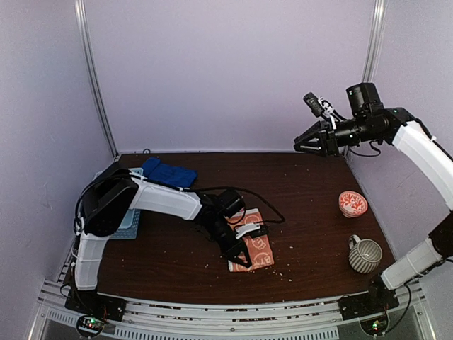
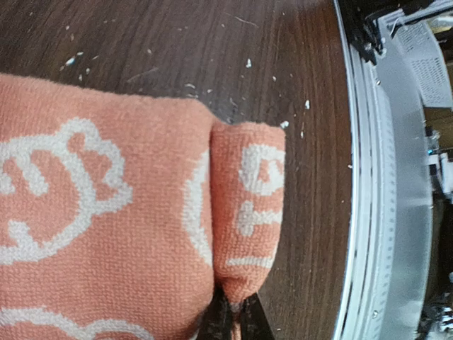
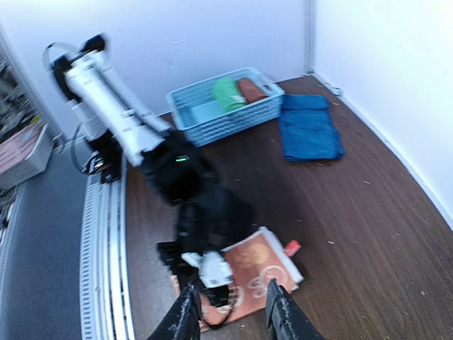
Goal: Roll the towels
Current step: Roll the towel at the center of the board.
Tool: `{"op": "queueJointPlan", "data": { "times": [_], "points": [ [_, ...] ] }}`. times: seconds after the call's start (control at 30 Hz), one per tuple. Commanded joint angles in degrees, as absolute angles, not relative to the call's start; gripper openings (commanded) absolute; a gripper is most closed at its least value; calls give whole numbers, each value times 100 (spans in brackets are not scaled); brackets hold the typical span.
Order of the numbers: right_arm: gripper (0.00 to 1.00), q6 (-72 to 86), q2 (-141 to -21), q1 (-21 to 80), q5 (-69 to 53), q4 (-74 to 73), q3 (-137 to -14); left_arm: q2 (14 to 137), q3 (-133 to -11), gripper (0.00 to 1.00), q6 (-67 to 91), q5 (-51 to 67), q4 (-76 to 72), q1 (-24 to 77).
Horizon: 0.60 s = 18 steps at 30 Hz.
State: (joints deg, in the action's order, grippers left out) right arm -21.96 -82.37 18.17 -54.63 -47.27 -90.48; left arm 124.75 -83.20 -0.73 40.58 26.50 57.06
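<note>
Left claw (image 2: 237,322) is pinched tight on the orange towel's (image 2: 106,212) rolled edge; I see right claw (image 3: 233,316) spread, empty, high above the table (image 1: 318,241).

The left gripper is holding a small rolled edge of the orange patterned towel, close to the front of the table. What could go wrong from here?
1. The left gripper pinches only one end of the rolled edge, so the roll may turn out crooked or loose.
2. The right gripper hangs high above the table, so nothing pins the orange towel. It may slide instead of rolling.
3. The roll lies near the front rail. A pull that way could drag it off.
</note>
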Motion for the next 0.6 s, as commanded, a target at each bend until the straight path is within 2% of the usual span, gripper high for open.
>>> {"op": "queueJointPlan", "data": {
  "times": [0.0, 0.13, 0.27, 0.33, 0.47, 0.57],
  "points": [
    [32, -3385, -7585, 2760, -5744, -5095, -8035, 13008, -8608, 0, 601, 5306, 2649, 5451],
    [29, -3882, -7064, 3760, -4627, -5165, -7166, 13260, -8885, 0, 619, 5555, 2945, 5373],
    [27, -4094, -7050, 4592, -3557, -5092, -6482, 13467, -9134, 0, 587, 5647, 3259, 5361],
    [27, -3970, -7109, 4989, -2827, -4659, -6059, 13535, -9170, 0, 616, 5745, 3278, 5345],
    [33, -3501, -7428, 5775, -761, -2984, -5129, 13611, -9246, 0, 635, 5761, 3337, 5331],
    [34, -3606, -7931, 5996, -219, -2485, -4950, 13614, -9257, 0, 599, 5765, 3393, 5326]
  ]
}}
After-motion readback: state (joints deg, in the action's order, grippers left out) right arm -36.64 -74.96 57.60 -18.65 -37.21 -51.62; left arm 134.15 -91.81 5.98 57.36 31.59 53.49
